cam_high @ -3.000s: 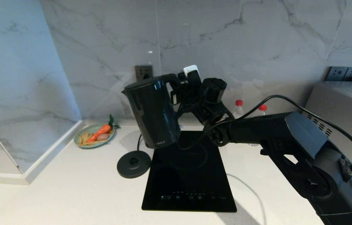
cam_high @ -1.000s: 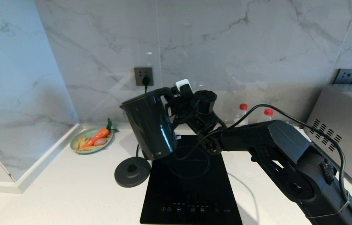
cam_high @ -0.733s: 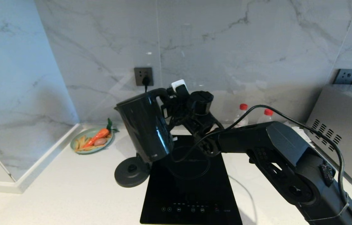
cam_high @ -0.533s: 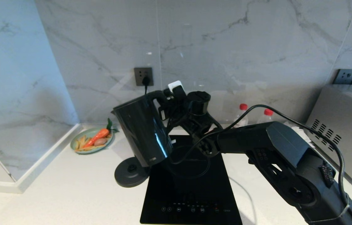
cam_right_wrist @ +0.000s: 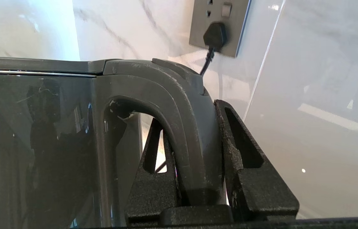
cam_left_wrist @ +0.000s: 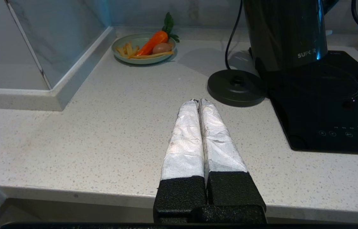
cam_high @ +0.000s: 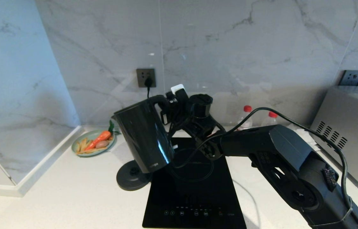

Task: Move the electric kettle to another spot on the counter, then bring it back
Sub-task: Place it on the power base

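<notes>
Here the right gripper (cam_right_wrist: 194,178) is clamping its two fingers tightly on the upper bend of the loop handle (cam_right_wrist: 179,105) of the kettle (cam_high: 144,136), carrying it tilted in the air, its bottom just above the round base disc (cam_high: 132,175) and the left edge of the cooktop (cam_high: 194,187). The left gripper (cam_left_wrist: 198,105) is hovering well above the counter (cam_left_wrist: 86,133) near its front edge, foil-wrapped fingers pressed together on nothing.
</notes>
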`<state>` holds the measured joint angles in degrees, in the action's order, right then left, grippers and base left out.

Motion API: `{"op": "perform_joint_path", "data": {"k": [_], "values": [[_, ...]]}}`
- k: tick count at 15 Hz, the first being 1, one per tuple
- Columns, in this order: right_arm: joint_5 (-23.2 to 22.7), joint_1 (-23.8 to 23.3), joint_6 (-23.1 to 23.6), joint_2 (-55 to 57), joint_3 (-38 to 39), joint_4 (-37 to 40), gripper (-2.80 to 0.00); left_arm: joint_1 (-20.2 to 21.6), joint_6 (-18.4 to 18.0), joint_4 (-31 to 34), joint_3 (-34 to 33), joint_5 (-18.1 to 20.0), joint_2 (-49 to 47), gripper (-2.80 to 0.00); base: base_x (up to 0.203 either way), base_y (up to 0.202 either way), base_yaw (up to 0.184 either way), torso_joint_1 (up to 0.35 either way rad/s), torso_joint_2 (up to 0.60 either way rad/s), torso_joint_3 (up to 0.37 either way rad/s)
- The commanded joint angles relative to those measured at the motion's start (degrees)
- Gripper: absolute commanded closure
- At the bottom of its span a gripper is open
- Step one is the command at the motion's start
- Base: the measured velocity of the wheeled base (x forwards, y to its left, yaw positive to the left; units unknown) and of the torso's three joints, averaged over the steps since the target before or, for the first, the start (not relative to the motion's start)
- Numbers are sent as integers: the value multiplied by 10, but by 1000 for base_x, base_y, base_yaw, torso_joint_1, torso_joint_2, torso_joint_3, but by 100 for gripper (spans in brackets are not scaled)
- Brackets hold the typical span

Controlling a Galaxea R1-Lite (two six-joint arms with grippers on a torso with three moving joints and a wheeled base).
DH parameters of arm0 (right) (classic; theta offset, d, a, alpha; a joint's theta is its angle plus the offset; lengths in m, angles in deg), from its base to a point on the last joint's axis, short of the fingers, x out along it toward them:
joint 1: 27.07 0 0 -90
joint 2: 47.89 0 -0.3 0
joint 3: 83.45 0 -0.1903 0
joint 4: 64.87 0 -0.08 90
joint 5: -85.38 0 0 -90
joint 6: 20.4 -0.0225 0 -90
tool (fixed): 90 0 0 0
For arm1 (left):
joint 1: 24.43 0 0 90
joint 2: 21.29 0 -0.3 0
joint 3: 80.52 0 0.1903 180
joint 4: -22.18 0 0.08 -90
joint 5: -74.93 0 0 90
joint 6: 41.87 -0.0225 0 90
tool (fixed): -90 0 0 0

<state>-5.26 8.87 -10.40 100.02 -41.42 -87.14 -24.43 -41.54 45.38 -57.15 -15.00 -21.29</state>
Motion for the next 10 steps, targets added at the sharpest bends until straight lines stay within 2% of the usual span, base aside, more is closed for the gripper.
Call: {"op": "perform_joint_path", "data": {"k": [1,10], "values": [[0,0,1,-3,0,-4,0,0,0,0,-2,0,1,0,0,0,0,0,0,0],[6,0,1,-2,2,-26,0,0,0,0,-2,0,1,0,0,0,0,0,0,0]]}}
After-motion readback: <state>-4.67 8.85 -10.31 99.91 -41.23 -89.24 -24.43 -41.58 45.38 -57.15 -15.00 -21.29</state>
